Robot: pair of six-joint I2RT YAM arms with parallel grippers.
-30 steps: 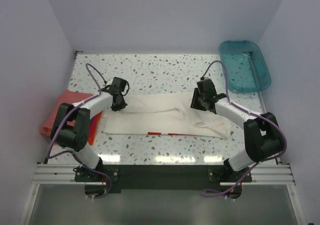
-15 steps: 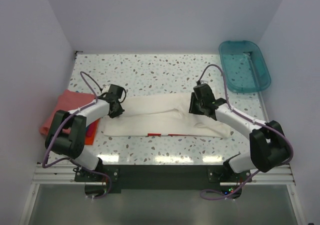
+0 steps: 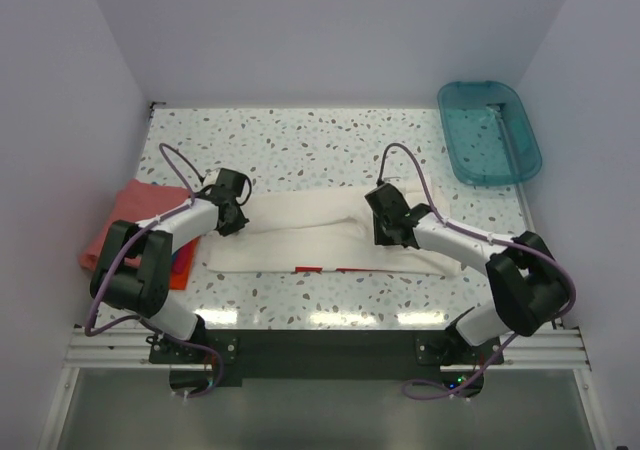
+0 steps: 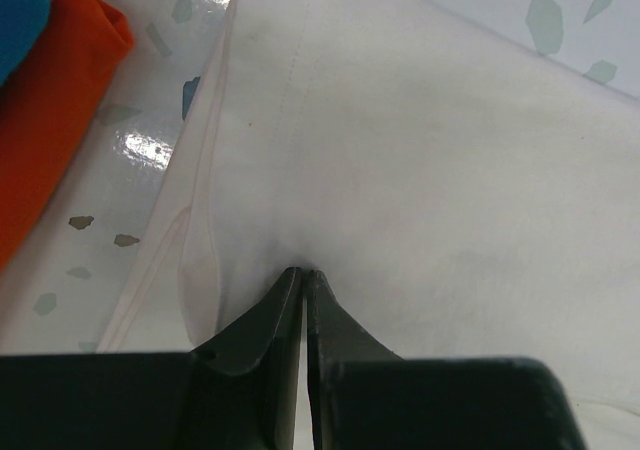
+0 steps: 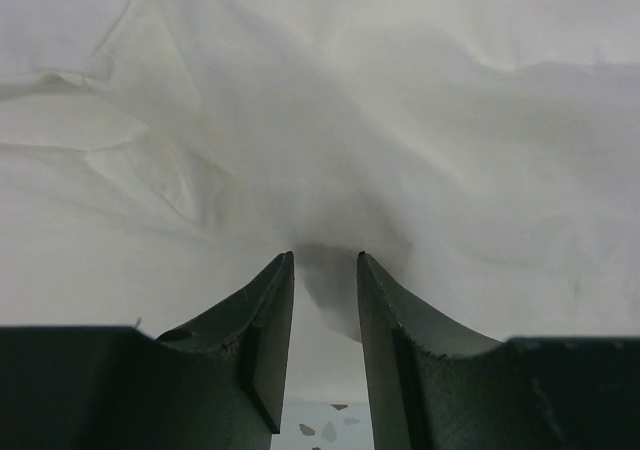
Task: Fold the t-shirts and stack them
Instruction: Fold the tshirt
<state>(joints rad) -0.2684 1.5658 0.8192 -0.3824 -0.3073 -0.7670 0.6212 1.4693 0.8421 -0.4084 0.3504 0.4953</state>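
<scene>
**So, both arms are down on the white tee**

Okay, driving this remotely, and this is what my feeds give me. The white t-shirt (image 3: 310,235) lies stretched out as a long band across the middle of the table (image 3: 300,140). A sliver of its red print (image 3: 335,268) peeks out at the near edge.

The left gripper (image 4: 302,272) sits at the shirt's left end. Its jaws are clenched almost flat together, and the cloth puckers right at the tips, so it's pinching the fabric near the hem.

The right gripper (image 5: 325,260) is down on the right half of the shirt. Its jaws stand partly apart with a wad of white cloth bunched between the tips and creases fanning out from there, but I don't read that as a grip yet.

Off to the left, the salmon-pink tee (image 3: 120,225) lies at the table's edge. The orange-red tee (image 4: 50,100) and the blue tee (image 4: 15,15) lie beside it.

The teal tub (image 3: 488,135) sits in the far right corner, well apart from the shirts.
</scene>
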